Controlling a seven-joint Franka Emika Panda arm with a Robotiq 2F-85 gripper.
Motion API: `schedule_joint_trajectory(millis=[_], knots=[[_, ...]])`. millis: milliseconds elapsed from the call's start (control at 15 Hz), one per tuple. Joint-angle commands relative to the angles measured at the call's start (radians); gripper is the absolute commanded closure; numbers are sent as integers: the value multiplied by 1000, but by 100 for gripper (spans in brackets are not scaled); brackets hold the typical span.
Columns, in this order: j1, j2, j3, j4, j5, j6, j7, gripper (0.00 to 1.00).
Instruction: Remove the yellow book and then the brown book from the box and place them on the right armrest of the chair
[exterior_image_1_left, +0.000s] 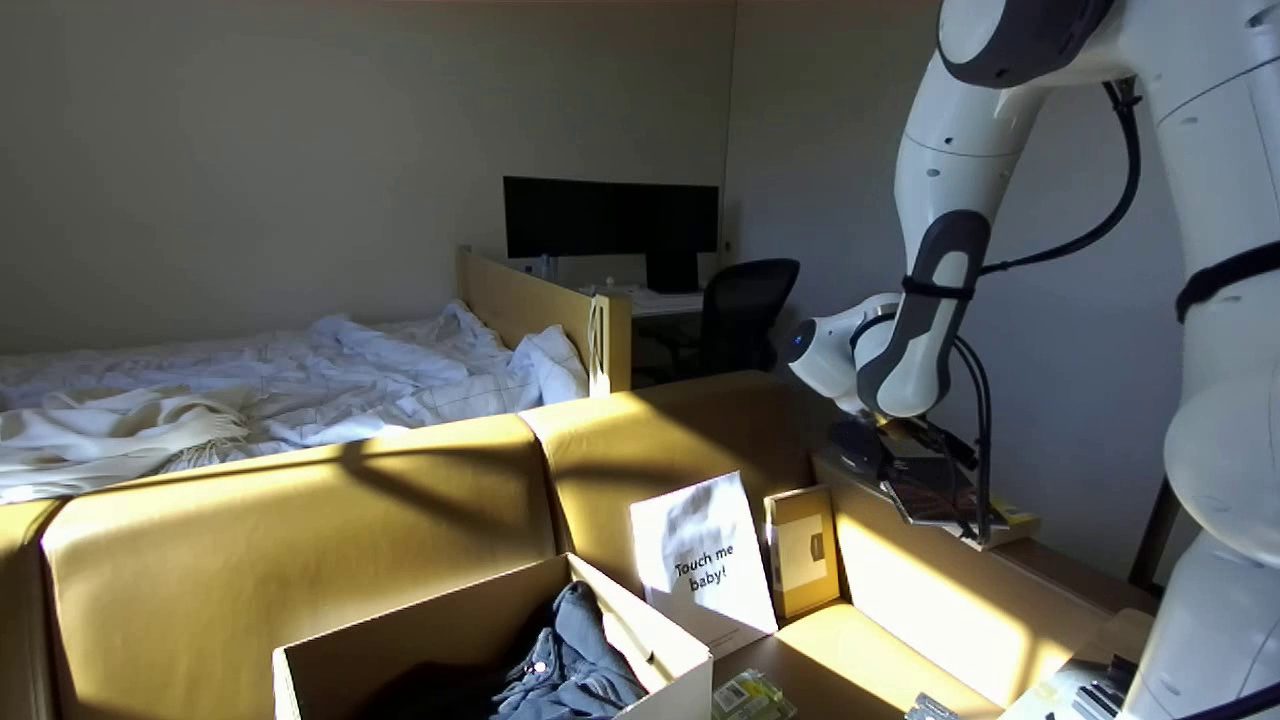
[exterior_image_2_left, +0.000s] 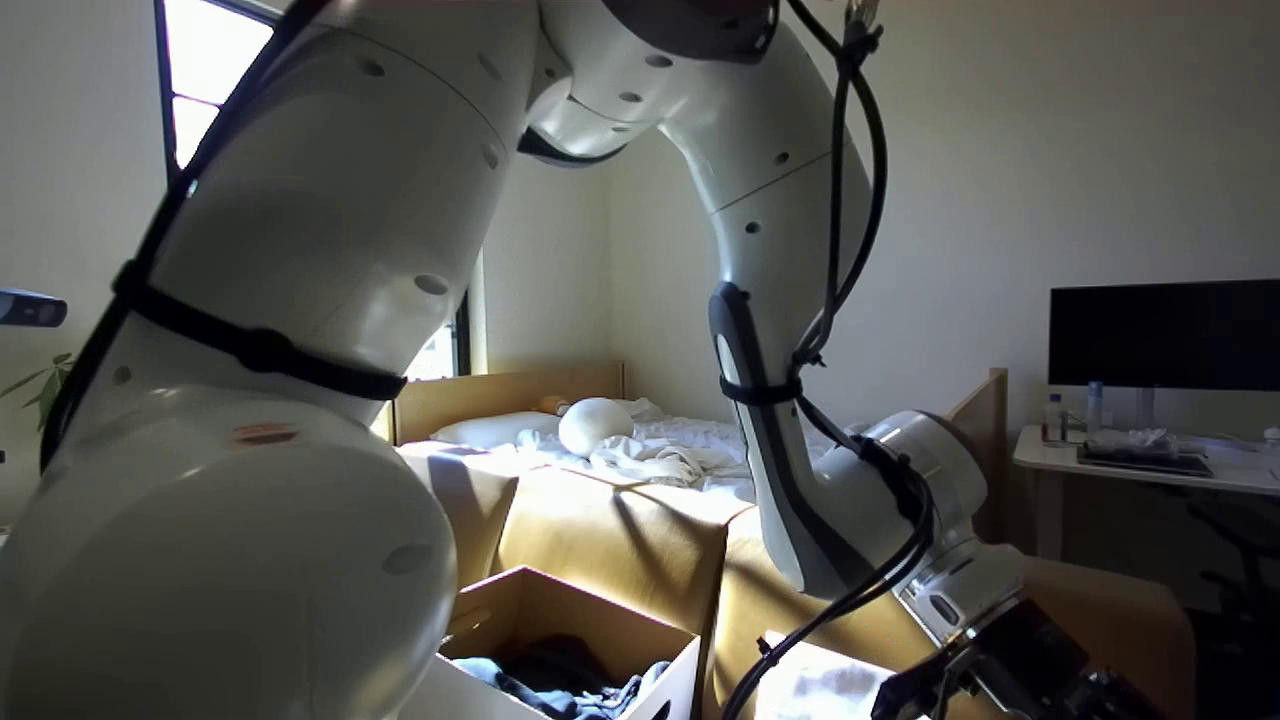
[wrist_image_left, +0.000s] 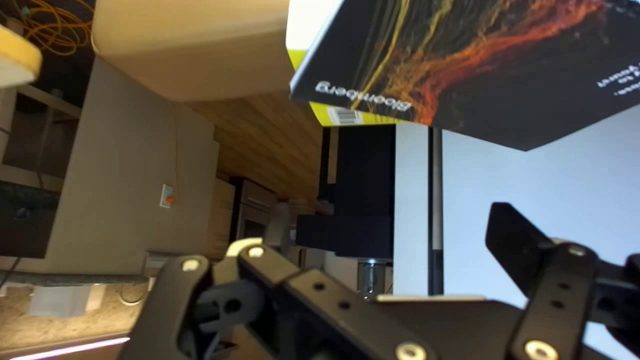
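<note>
From left to right, in an exterior view: bed (exterior_image_1_left: 300, 370), located behind the chair (exterior_image_1_left: 300, 530). Next, box (exterior_image_1_left: 440, 620), in front of the chair's back, containing dark clothes (exterior_image_1_left: 580, 650). Right of the box: white card (exterior_image_1_left: 700, 560), standing tilted; green packet (exterior_image_1_left: 752, 695), just beside the box. Further right: orange-brown item (exterior_image_1_left: 803, 550), upright in the corner by the armrest (exterior_image_1_left: 925, 590). Gripper (wrist_image_left: 375, 235): released, jaws spread wide, near the brown book (wrist_image_left: 450, 65); contact cannot be told. The brown book lies askew on the yellow book (wrist_image_left: 370, 118), both on the armrest. Far right: arm (exterior_image_1_left: 1230, 200).
</note>
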Motion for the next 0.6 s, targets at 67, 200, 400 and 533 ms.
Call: schedule_joint_trajectory(millis=[67,200,400,533], knots=[[-55,-312,47,-137,7,19,-349,0],[-53,-417,56,-161,13,15,-494,0],[-47,-546,64,-163,12,23,-707,0],[-42,-618,65,-142,9,30,-849,0]])
